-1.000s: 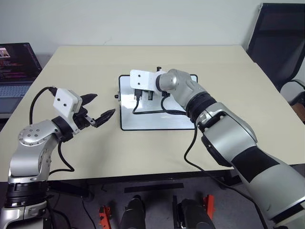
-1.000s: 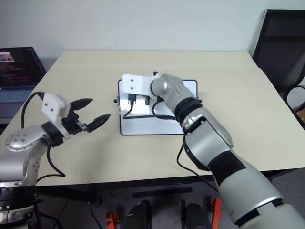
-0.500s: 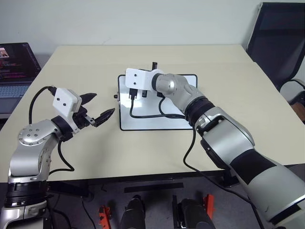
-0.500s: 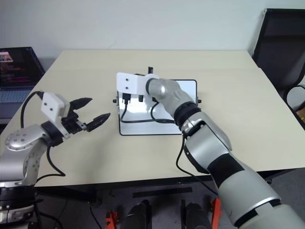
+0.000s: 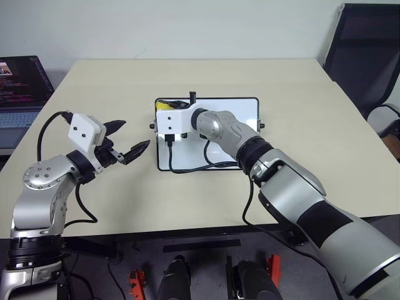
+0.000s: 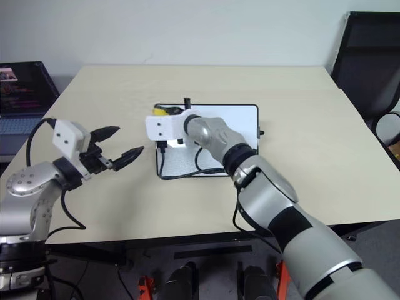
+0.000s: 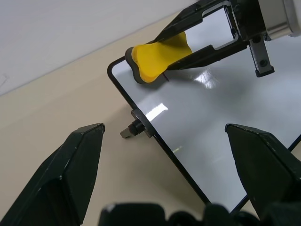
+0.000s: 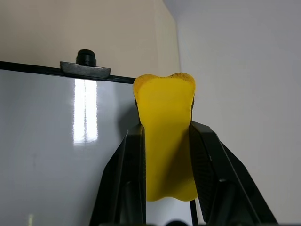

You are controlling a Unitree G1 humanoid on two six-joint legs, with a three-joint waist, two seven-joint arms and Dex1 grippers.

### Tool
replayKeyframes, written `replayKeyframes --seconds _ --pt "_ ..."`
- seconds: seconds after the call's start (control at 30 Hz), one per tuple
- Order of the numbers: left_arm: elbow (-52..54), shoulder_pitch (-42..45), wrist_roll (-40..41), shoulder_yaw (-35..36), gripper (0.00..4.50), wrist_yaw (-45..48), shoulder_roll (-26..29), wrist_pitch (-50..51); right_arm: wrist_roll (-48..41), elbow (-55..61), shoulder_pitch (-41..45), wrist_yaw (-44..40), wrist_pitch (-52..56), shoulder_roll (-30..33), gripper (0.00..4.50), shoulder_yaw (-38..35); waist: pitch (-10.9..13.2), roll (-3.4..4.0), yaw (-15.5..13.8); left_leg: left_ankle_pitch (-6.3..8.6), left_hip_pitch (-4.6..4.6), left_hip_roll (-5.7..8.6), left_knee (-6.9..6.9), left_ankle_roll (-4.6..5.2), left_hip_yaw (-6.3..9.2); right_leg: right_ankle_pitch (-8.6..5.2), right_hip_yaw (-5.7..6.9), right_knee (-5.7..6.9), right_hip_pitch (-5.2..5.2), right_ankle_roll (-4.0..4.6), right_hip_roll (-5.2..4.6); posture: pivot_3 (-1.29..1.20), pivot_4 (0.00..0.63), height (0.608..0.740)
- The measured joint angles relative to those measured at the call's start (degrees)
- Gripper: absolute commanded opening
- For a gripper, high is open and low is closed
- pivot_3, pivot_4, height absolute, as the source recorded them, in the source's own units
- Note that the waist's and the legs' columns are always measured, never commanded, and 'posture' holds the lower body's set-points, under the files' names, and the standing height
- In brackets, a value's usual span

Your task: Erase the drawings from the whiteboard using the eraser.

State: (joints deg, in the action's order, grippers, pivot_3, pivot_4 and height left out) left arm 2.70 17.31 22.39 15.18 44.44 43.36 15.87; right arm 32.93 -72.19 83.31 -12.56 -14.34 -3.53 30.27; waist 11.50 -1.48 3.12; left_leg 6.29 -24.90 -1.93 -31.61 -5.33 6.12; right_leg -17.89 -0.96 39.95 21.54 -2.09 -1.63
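two black-fingered grippers are in play over the pale beige table [image 5: 94, 81], and only one of them is working. the right gripper [image 8: 164, 155] has its fingers clamped tight on the waist of the small yellow oblong eraser with a dark underside [image 7: 157, 56], pinching it from both sides so that the broad end sticks out past the fingertips. that grip looks chosen to let the dark face press flat on the board while the fingers stay clear of the surface.

the eraser sits at the far left corner of the small glossy white whiteboard with a thin black frame and rounded corners [image 5: 240, 115], just inside the frame and near the small black knob [image 7: 130, 129] on that short side. a thin trace of red marker drawing [image 7: 165, 75] peeps out right beside the eraser; i cannot make out any other marks on the board, so my guess is the wiping is well along and this corner is what remains.

the left gripper [image 5: 128, 140] hovers over bare table just beside the board's left edge, fingers spread wide and empty, pointing towards the board. it looks parked there to stay out of the wiping arm's way, or ready to steady the frame if the board slides.
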Motion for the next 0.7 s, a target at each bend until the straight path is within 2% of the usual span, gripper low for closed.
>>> replayKeyframes --seconds 0.2,0.4,0.6,0.7 --pt "0.00 0.00 -0.01 0.00 4.50 0.00 0.00 0.00 -0.74 -0.17 -1.22 -3.81 0.08 -0.26 0.97 -0.41 0.00 0.00 0.08 0.00 0.00 0.00 0.01 0.00 -0.01 0.00 0.00 0.00 0.00 0.00 0.00 0.00 0.150 0.740" --pt "0.00 0.07 -0.01 -0.01 4.50 0.03 0.00 0.00 0.11 -0.36 -1.16 0.65 1.47 0.34 0.97 -0.10 0.00 0.00 -0.03 0.00 0.00 0.00 -0.03 0.00 0.00 0.01 0.00 0.01 -0.01 -0.01 0.00 0.00 0.150 0.740" --pt "0.00 0.30 -0.01 -0.09 4.50 0.04 -0.01 0.00 1.83 0.66 -0.75 -8.47 2.19 0.44 0.97 2.31 -0.02 -0.02 0.01 0.00 0.13 -0.03 -0.06 0.01 0.03 -0.04 0.02 0.03 -0.14 -0.12 0.04 0.00 0.150 0.740" --pt "-0.01 0.30 -0.01 -0.09 4.50 0.04 -0.01 0.00 1.93 0.61 -0.84 -6.38 2.36 0.42 0.97 2.41 -0.01 -0.01 -0.09 -0.01 0.12 -0.03 -0.16 0.01 0.06 -0.04 0.00 0.03 -0.15 -0.17 0.04 0.00 0.150 0.740"
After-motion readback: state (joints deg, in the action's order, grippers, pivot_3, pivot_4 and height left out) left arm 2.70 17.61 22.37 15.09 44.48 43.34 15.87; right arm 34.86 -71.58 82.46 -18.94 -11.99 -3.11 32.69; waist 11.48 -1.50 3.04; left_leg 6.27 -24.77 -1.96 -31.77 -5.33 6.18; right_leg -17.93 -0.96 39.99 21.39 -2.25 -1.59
